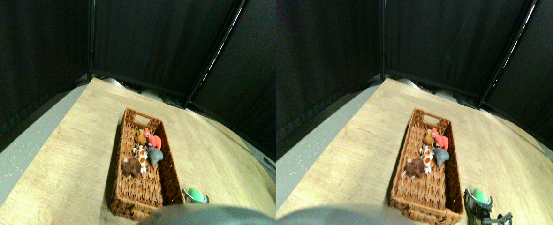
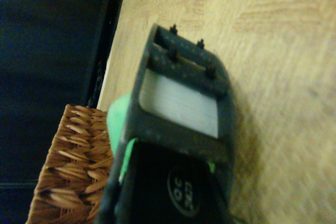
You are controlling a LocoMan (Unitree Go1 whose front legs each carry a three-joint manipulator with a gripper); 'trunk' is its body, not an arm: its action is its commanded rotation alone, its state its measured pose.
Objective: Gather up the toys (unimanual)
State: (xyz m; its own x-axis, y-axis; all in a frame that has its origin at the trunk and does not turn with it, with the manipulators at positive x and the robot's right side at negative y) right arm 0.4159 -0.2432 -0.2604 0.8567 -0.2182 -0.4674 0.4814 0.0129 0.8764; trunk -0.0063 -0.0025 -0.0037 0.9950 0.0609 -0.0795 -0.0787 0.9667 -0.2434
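Just beside the basket, the fingers are closed around a green toy, low over the tabletop. Five toys already lie inside, so this green one looks like the last left to drop in.

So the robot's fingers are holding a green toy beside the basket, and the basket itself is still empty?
Not empty. The stereo pair view shows several toys in the basket already: brown, spotted, grey, red. The green toy is at the fingers beside it.
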